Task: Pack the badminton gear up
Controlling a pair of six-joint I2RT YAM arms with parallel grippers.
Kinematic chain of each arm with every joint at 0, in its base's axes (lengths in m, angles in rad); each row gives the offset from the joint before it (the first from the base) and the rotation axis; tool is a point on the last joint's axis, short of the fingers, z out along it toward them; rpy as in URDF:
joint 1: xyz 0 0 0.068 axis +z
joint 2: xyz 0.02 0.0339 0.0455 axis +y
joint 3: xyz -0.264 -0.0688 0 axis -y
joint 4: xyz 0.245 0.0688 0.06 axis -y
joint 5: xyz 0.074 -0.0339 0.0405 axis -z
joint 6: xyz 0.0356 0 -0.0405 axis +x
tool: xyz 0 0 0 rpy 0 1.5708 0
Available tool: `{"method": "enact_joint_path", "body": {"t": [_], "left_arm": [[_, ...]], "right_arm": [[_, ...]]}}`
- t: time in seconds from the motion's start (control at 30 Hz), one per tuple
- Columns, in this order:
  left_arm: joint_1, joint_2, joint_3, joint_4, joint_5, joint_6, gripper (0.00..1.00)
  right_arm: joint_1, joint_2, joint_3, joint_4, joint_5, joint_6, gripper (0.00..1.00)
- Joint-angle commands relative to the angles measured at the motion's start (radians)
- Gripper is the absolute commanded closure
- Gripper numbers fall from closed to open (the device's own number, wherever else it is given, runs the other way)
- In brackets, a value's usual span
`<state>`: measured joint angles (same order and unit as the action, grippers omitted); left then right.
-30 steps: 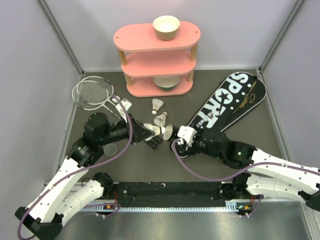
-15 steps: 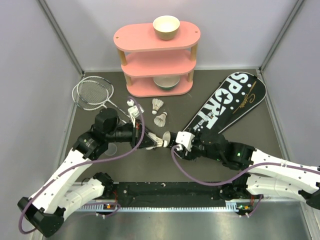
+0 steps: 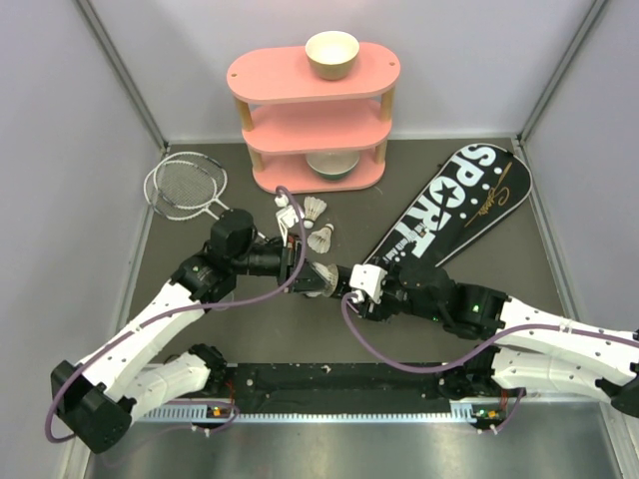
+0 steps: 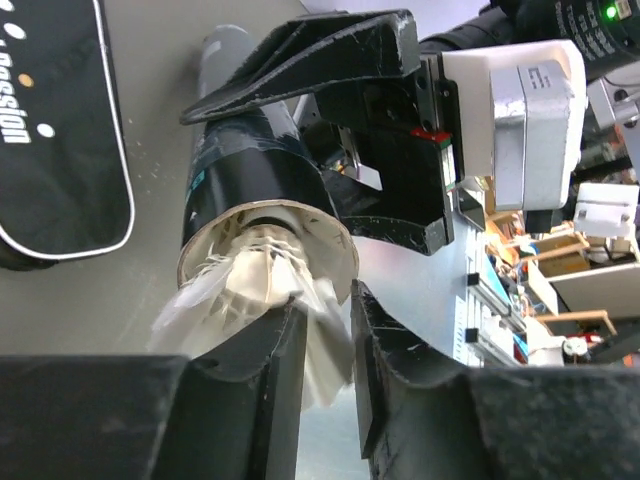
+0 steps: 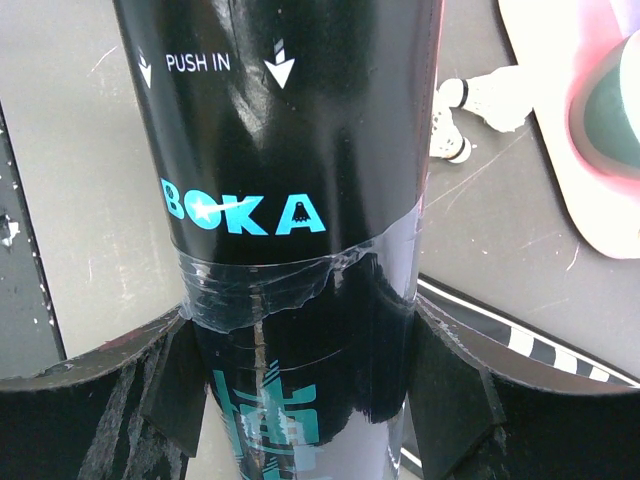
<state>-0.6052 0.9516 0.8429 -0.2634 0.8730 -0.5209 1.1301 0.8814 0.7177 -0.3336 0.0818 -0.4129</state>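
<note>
My right gripper (image 3: 369,283) (image 5: 300,345) is shut on the black tube (image 3: 339,276) (image 5: 290,150), holding it level with its mouth toward the left arm. A white shuttlecock (image 4: 262,282) sits in the tube (image 4: 250,170) mouth with its feathers sticking out. My left gripper (image 3: 308,276) (image 4: 328,305) is right at that mouth, its jaws slightly parted around a loose feather edge. Two more shuttlecocks (image 3: 317,208) (image 3: 321,238) lie on the table behind. The rackets (image 3: 185,187) lie at the far left. The black SPORT bag (image 3: 454,205) lies at the right.
A pink three-tier shelf (image 3: 315,110) stands at the back with a cream bowl (image 3: 331,52) on top and another (image 3: 331,165) on its bottom tier. Grey walls close the table on three sides.
The left arm swung right with the shuttlecock and pushed it into the tube's mouth. Its jaws, shut before, have parted a little. The right arm held still.
</note>
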Motion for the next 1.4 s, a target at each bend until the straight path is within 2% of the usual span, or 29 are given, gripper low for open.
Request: {"method": "enact_joint_path", "body": {"t": [0.0, 0.13, 0.23, 0.47, 0.73, 0.9, 1.0, 1.1, 1.13, 1.23, 1.3, 1.37], "left_arm": [[-0.008, -0.005, -0.042, 0.19, 0.121, -0.082, 0.59], [-0.008, -0.039, -0.074, 0.214, 0.119, -0.071, 0.43], [-0.01, -0.043, -0.093, 0.256, 0.132, -0.105, 0.36], [-0.05, -0.017, -0.12, 0.407, 0.113, -0.177, 0.28], [-0.151, 0.113, -0.099, 0.567, 0.083, -0.235, 0.2], [-0.162, 0.162, -0.102, 0.605, 0.08, -0.243, 0.19], [-0.16, 0.147, -0.105, 0.615, 0.083, -0.243, 0.14], [-0.16, 0.092, -0.108, 0.564, 0.083, -0.212, 0.05], [-0.16, 0.073, -0.097, 0.529, 0.058, -0.159, 0.04], [-0.157, -0.01, -0.035, 0.279, -0.008, -0.009, 0.03], [-0.154, -0.074, -0.01, 0.141, -0.09, 0.045, 0.09], [-0.151, -0.143, 0.004, 0.099, -0.17, 0.09, 0.09]], "right_arm": [[0.013, -0.009, 0.005, 0.09, -0.004, 0.005, 0.94], [0.014, -0.01, 0.008, 0.087, -0.005, 0.005, 0.95], [0.014, -0.009, 0.014, 0.087, -0.004, 0.002, 0.95], [0.014, 0.005, 0.011, 0.1, -0.016, 0.011, 0.96], [0.017, 0.013, 0.011, 0.113, -0.03, 0.023, 0.96], [0.028, -0.004, 0.011, 0.123, -0.016, 0.022, 0.96], [0.028, -0.019, 0.0, 0.125, -0.007, 0.026, 0.96], [0.028, -0.032, -0.018, 0.123, 0.021, 0.028, 0.96], [0.027, -0.033, -0.021, 0.123, 0.032, 0.028, 0.96], [0.028, -0.035, -0.012, 0.11, 0.059, 0.028, 0.96], [0.028, -0.038, -0.009, 0.11, 0.076, 0.023, 0.96], [0.028, -0.042, -0.009, 0.113, 0.087, 0.031, 0.96]]}}
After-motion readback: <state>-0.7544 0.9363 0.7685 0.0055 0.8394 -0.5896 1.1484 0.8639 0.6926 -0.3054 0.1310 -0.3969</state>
